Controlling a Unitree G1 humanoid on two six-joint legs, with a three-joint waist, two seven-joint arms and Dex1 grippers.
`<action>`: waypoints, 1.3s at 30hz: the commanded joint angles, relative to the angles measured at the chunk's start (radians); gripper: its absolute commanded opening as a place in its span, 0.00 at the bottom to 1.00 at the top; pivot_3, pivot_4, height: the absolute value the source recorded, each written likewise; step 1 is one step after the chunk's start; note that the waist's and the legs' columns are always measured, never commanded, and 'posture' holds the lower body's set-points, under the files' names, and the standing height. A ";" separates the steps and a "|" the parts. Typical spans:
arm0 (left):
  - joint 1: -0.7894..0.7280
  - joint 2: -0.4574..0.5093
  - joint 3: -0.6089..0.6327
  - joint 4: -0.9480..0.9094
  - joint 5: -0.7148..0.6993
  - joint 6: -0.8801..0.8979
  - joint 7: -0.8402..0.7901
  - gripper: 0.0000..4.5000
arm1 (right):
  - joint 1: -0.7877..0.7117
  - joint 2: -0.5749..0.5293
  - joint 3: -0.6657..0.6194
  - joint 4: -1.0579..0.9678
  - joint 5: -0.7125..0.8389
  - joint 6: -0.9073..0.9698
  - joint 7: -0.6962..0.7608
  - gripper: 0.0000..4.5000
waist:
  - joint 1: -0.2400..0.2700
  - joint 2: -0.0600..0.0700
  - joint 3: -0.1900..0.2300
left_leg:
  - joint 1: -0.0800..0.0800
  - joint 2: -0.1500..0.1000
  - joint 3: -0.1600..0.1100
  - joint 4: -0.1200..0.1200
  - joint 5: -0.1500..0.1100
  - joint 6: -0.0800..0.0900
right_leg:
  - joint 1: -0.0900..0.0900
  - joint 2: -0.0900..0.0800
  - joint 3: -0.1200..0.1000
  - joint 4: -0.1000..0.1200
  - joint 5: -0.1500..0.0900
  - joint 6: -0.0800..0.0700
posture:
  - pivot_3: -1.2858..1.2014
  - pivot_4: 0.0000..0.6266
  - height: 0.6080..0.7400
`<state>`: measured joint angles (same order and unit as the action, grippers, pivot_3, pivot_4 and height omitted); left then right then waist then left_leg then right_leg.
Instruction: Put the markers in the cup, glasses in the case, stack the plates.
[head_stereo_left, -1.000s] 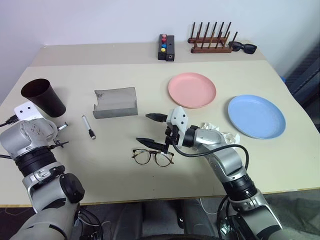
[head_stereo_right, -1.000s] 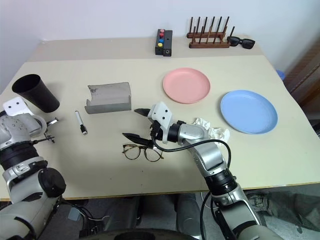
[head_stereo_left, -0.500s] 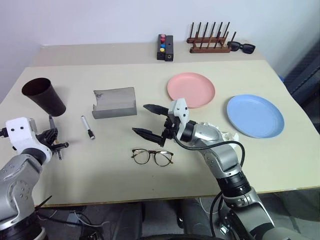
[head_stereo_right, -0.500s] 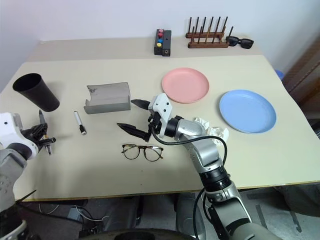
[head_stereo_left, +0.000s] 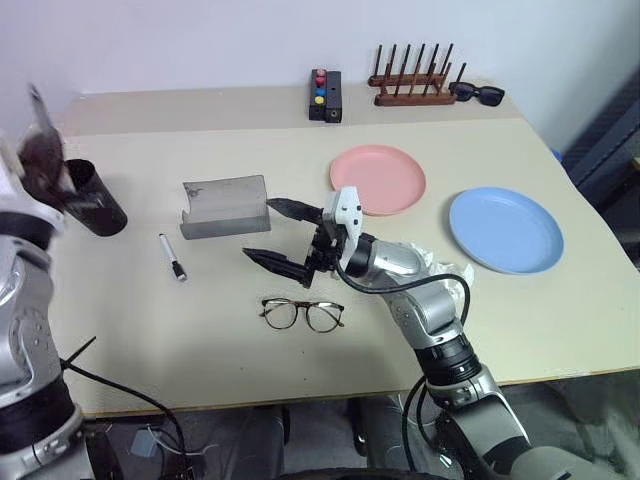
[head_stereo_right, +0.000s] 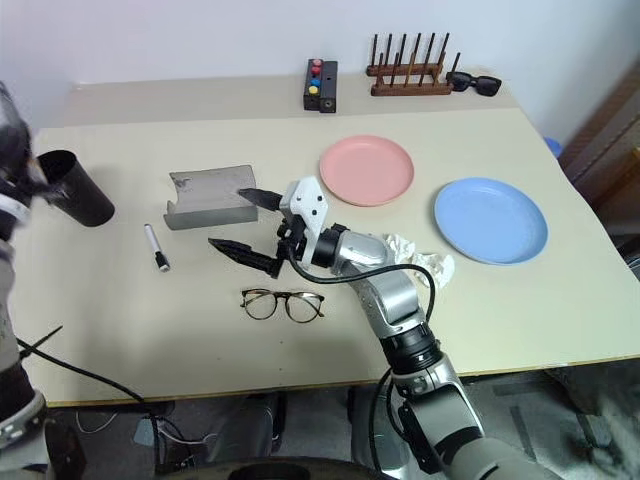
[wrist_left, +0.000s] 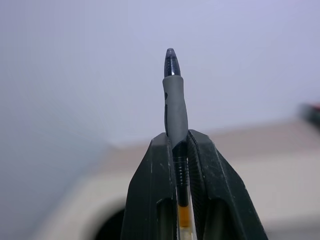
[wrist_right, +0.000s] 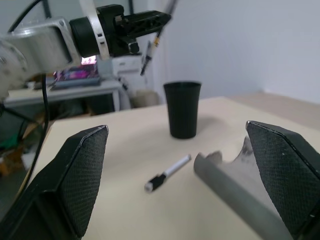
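Left wrist view: my left gripper (wrist_left: 182, 150) pinches the dark grey-and-black marker (wrist_left: 174, 100), tip poking up past my closed fingers, raised above the dark tapered plastic cup (head_stereo_right: 76, 187) at the table's left edge. Next, the white black-capped marker (head_stereo_right: 155, 247) lies flat, then the grey oblong case (head_stereo_right: 208, 197) stands open. My right gripper (head_stereo_right: 243, 221) hovers, jaws spread wide and empty, just beyond the thin dark-rimmed eyeglasses (head_stereo_right: 282, 304). Further right, salmon pink plate (head_stereo_right: 366, 170) and light blue plate (head_stereo_right: 490, 220) sit apart.
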<state>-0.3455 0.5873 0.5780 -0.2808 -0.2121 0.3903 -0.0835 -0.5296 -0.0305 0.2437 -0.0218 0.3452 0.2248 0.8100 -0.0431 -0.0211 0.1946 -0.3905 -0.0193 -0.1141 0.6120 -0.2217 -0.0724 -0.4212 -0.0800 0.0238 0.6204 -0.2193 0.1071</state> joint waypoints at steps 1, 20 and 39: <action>-0.075 0.010 -0.007 0.178 0.118 -0.196 0.113 0.00 | -0.027 0.044 -0.007 -0.019 0.022 -0.029 -0.022 1.00 | 0.001 0.000 0.000 | 0.000 0.000 0.000 0.000 0.000 0.000 | 0.000 0.000 0.000 0.000 0.000 0.000 | 0.52 0.24 1.00; -0.355 0.041 -0.105 0.940 0.172 -0.870 0.170 0.00 | -0.014 0.058 -0.014 -0.039 0.076 -0.009 -0.019 1.00 | 0.000 -0.001 0.000 | -0.001 0.000 0.000 0.000 0.000 0.000 | -0.003 0.000 0.000 0.003 0.001 0.001 | 0.52 0.24 1.00; -0.432 0.011 -0.152 1.152 0.162 -0.934 0.254 0.00 | -0.015 0.048 -0.019 -0.041 0.080 -0.006 -0.016 1.00 | 0.000 -0.001 0.000 | -0.001 0.000 0.000 0.001 0.000 0.000 | -0.004 0.000 0.000 0.007 0.001 0.002 | 0.52 0.24 1.00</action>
<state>-0.7567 0.5887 0.4245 0.8837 -0.0347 -0.5372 0.1599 -0.5380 0.0150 0.2300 -0.0172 0.4089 0.2296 0.7915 -0.0431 -0.0223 0.1943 -0.3915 -0.0196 -0.1144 0.6133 -0.2216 -0.0724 -0.4247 -0.0804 0.0235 0.6278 -0.2187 0.1089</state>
